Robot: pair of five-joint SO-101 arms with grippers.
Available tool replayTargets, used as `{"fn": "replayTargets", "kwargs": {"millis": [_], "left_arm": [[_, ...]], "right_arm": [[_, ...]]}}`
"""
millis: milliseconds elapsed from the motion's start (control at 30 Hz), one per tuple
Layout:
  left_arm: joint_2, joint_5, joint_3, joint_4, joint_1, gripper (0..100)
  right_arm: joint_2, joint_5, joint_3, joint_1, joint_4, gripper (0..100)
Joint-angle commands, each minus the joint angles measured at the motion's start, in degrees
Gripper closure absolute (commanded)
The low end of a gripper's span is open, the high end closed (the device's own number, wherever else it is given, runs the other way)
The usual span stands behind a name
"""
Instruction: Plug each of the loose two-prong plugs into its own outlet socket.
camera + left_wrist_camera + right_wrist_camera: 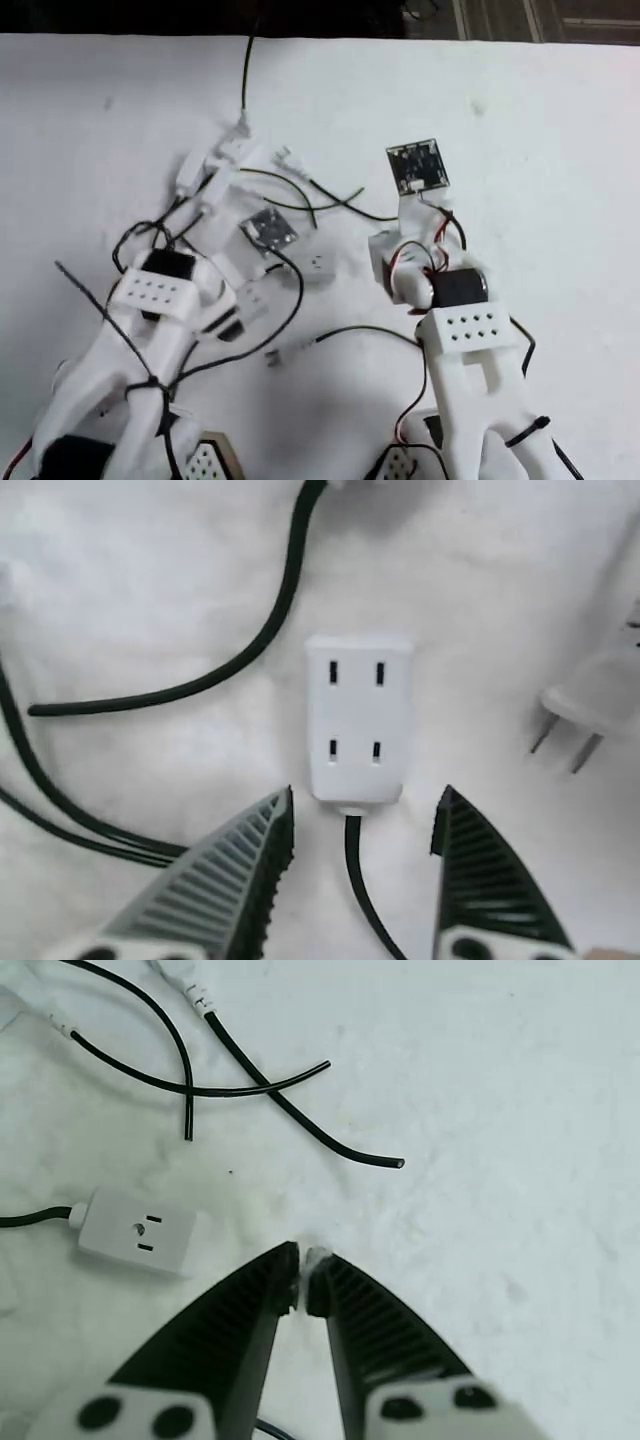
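left gripper (pixel 366 798) spread, tips straddling the cord end of the white outlet block (pixel 358 715), loose plug (pixel 590 702) flat on the table (pixel 120 590) near that block, not touching; right gripper (pixel 305 1256) pressed nearly together on a small white bit I can't identify, single outlet (pixel 135 1232) close by.

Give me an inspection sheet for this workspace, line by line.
Surface: white table.
Job's things: two-socket outlet block, slots empty; loose two-prong plug lying beside it, apart; single-socket outlet block, empty.
Clutter: nothing seen.
Grippers: left gripper open, fingers either side of that block's cord end; right gripper shut, over bare table.
Cables: black cables cross on the table, several ends loose.
Surroundings: dark floor beyond the table's far edge.
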Motion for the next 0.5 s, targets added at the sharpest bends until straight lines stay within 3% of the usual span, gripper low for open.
{"fn": "replayTargets", "kwargs": {"millis": [0,133,300,367,467], "left_arm": [[-6.29,1.41,-2.37,1.93,-0.57,77],[-14.99,2.20,-2.29,6.15,-2.51,77],[-24.75,7.38,1.05,6.07,-11.21,76],[-27.91,7.74,4.66,4.75,-14.20,76],[-32.13,7.82,10.90,2.90,-17.98,76]], "right_arm": [[-0.75,0.09,-1.23,-1.71,-0.40,97.7],[-0.75,0.09,-1.23,-6.20,3.03,97.8],[-1.45,-0.26,-1.23,-12.26,7.96,97.8],[-1.10,-6.59,-1.23,-14.90,10.59,97.7],[0.92,-22.07,-1.23,-20.79,15.08,97.7]]}}
